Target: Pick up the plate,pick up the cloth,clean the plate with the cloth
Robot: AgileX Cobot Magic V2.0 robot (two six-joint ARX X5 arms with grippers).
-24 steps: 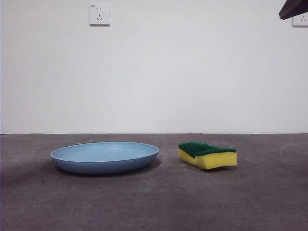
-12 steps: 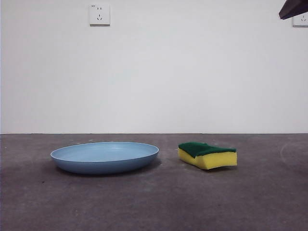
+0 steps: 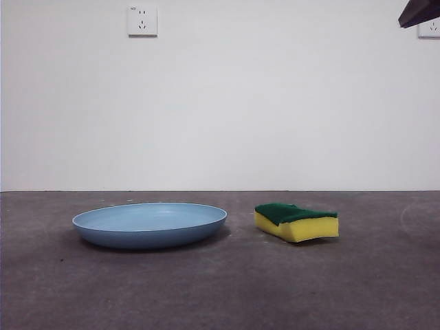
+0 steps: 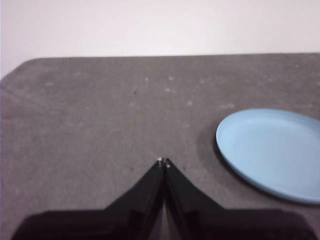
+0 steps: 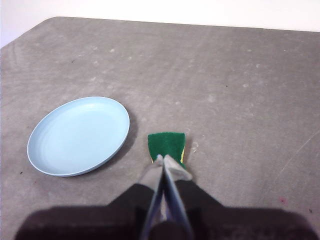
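Nothing on the table has moved since the earlier frames: the plate and the sponge that serves as the cloth lie on the grey table exactly as before, side by side with a small gap between them, the sponge green side up. So I judge the task has not begun; neither pick-up is started. My left gripper hovers over bare table beside the plate, its fingers pressed together and holding nothing. My right gripper hangs high, short of the sponge, fingers likewise together and empty, with the plate off to one side. Both sets of fingers must part before either can descend and grasp; the plate's low rim looks like the harder hold
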